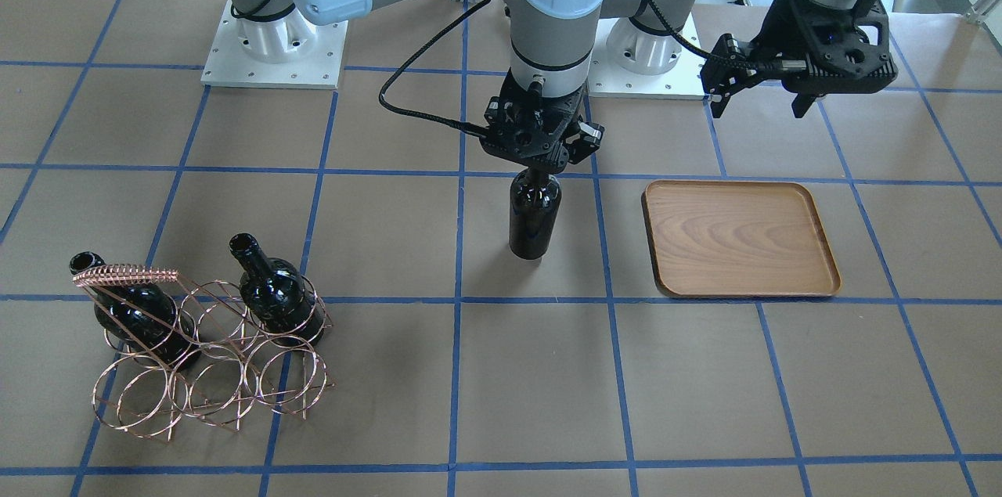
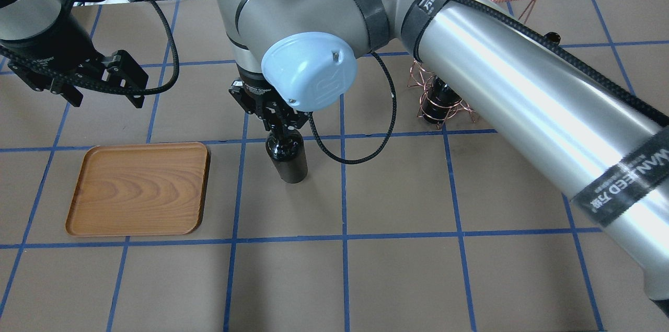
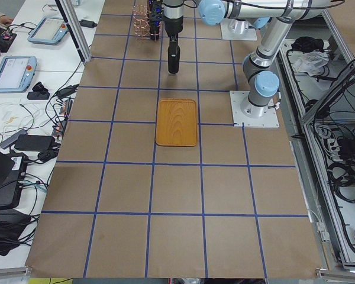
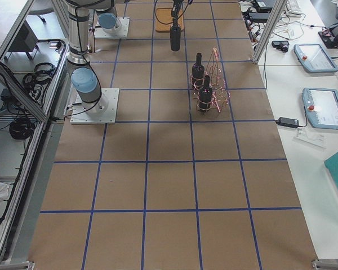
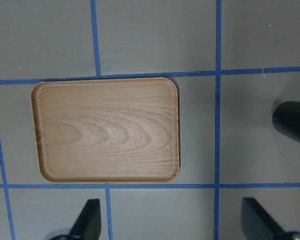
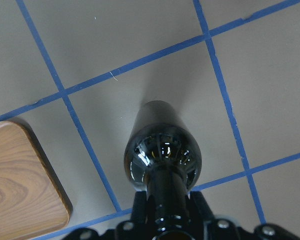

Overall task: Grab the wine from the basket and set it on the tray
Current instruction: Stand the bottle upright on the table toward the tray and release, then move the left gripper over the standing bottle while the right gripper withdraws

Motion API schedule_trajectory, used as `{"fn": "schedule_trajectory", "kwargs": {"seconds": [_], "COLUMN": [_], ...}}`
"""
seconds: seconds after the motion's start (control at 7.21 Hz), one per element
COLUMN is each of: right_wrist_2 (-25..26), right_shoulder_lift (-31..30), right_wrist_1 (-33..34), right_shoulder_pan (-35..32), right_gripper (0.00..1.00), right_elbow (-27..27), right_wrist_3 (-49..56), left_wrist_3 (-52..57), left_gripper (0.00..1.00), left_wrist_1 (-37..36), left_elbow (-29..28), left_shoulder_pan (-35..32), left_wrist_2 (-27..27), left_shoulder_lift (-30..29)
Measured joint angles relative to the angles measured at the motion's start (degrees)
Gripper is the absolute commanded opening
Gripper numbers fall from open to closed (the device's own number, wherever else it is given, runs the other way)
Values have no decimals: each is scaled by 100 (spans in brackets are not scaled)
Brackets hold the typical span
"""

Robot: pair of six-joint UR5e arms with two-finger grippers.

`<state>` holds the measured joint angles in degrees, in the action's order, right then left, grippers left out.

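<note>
My right gripper [image 1: 537, 168] is shut on the neck of a near-black wine bottle [image 1: 534, 219] and holds it upright over the table, left of the tray [image 1: 740, 239] in the front view. I cannot tell whether its base touches the table. The right wrist view shows the bottle [image 6: 162, 155] below the fingers and a tray corner [image 6: 20, 185]. The copper wire basket [image 1: 203, 356] holds two more bottles [image 1: 129, 309] [image 1: 274, 293]. My left gripper [image 1: 758, 102] is open and empty above the table behind the tray [image 5: 105, 130].
In the overhead view my right arm hides much of the basket [image 2: 444, 96]. The table is brown paper with a blue tape grid. Both arm bases [image 1: 274, 51] stand at the robot's edge of the table.
</note>
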<state>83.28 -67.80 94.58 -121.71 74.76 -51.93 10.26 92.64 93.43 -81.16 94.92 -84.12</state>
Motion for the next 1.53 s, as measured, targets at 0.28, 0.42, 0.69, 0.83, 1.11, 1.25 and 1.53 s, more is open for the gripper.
{"fn": "schedule_trajectory", "kwargs": {"seconds": [0.28,0.42,0.69,0.83,1.11,1.25,1.53], "right_wrist_2": [5,29,97,126,299,558,842], "right_shoulder_lift": [19,0,-190,-436,-1070,-1324,-1782], "right_wrist_1": [7,41,158,55,-800,-1365,-1878], "right_shoulder_pan": [-39,-34,122,390,1110,1568,2603], "right_gripper": [87,92,98,99,97,98,99], "right_elbow": [-8,-9,-4,30,121,157,282], "right_wrist_3": [-21,55,512,963,2231,3093,4671], "left_wrist_3": [2,2,2,0,-6,-5,-28], "left_gripper": [100,100,100,100,100,100,100], "left_wrist_1": [3,4,0,0,-6,-8,-17], "left_elbow": [0,0,0,0,-2,-6,-11], "left_shoulder_pan": [-1,1,10,11,-8,-26,-119], "left_wrist_2": [0,0,0,0,-5,-47,-121], "left_shoulder_lift": [1,1,1,1,-1,-31,-144]}}
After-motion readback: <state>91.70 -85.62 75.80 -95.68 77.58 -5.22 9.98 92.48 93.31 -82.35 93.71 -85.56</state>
